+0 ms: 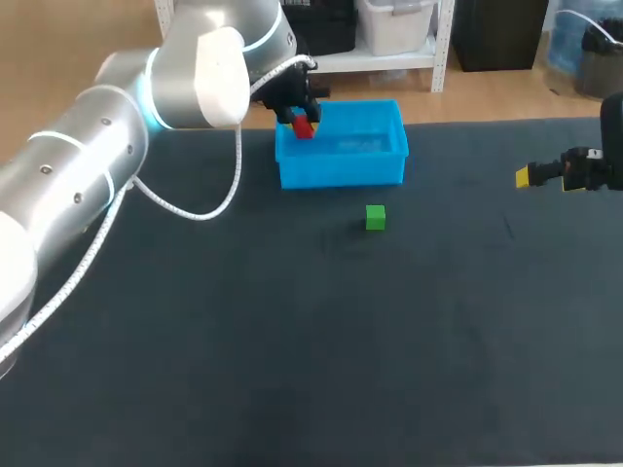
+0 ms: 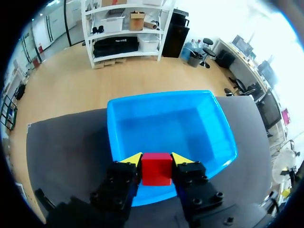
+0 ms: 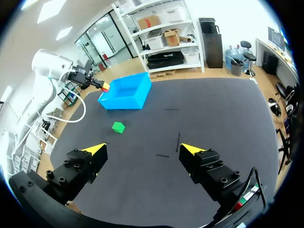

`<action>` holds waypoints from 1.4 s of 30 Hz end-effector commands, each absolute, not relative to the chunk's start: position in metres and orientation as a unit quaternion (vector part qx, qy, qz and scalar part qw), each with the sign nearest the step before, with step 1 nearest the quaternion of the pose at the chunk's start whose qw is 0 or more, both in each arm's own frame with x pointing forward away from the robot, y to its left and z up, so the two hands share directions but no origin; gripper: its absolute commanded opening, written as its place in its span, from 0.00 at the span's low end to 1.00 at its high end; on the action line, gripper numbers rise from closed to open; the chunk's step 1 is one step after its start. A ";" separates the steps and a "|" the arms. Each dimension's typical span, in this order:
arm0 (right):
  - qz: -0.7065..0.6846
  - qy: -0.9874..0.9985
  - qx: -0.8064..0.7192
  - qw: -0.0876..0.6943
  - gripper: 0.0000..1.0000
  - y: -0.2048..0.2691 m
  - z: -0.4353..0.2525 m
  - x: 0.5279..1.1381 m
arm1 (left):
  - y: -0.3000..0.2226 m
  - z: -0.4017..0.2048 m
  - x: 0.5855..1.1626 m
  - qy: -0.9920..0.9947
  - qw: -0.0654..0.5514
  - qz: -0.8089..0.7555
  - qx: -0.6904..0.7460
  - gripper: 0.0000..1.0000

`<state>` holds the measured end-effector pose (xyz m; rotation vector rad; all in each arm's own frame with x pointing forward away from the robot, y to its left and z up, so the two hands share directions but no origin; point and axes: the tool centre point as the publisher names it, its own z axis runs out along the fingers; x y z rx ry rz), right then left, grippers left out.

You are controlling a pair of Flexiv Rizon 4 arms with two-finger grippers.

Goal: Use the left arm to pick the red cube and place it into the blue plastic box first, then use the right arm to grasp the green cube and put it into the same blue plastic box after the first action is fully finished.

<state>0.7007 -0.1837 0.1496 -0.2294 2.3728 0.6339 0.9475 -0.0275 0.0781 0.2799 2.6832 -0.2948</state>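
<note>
Right gripper [image 3: 142, 151] is spread wide with nothing in it, hanging by the table's [image 1: 292, 370] right edge, well apart from everything else. Green cube [image 1: 376, 217] sits on the table around the middle, just on the near side of the blue box [image 1: 341, 173], untouched. Box stands at the far edge, about the middle, with nothing lying in it as far as I can see. Left gripper [image 2: 156, 160] is closed on the red cube [image 1: 303, 126], one finger on each side face, held above the box's left end. Cube reads as right over the rim or just inside it; can't tell which from these views, nor how high.

Status, my read: red pick done, carry to box basically done, release not yet. Left to do: nudge further in over the box if needed, open, back the left gripper off. Whole second half is outstanding: right gripper to green cube, grasp, carry, drop in same box. Roughly a third through.
</note>
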 end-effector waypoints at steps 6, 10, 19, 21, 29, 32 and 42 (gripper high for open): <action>0.243 0.908 -0.088 0.331 1.00 -0.184 0.150 0.701 | -0.035 0.069 0.957 0.974 0.177 -0.101 0.098 0.22; 0.243 0.908 -0.088 0.331 1.00 -0.184 0.150 0.701 | -0.037 0.069 0.956 0.974 0.174 -0.098 0.102 0.45; 0.243 0.908 -0.088 0.331 1.00 -0.184 0.150 0.701 | -0.036 0.081 0.952 0.973 0.178 -0.098 0.110 1.00; 0.243 0.908 -0.088 0.331 1.00 -0.184 0.150 0.701 | -0.036 0.087 0.948 0.972 0.183 -0.099 0.111 1.00; 0.243 0.908 -0.088 0.331 1.00 -0.184 0.150 0.701 | -0.026 0.117 0.920 0.961 0.214 -0.115 0.131 1.00; 0.243 0.908 -0.088 0.331 1.00 -0.184 0.150 0.701 | -0.015 0.126 0.901 0.956 0.223 -0.124 0.142 1.00; 0.243 0.908 -0.088 0.331 1.00 -0.184 0.150 0.701 | 0.026 0.145 0.828 0.937 0.278 -0.130 0.167 1.00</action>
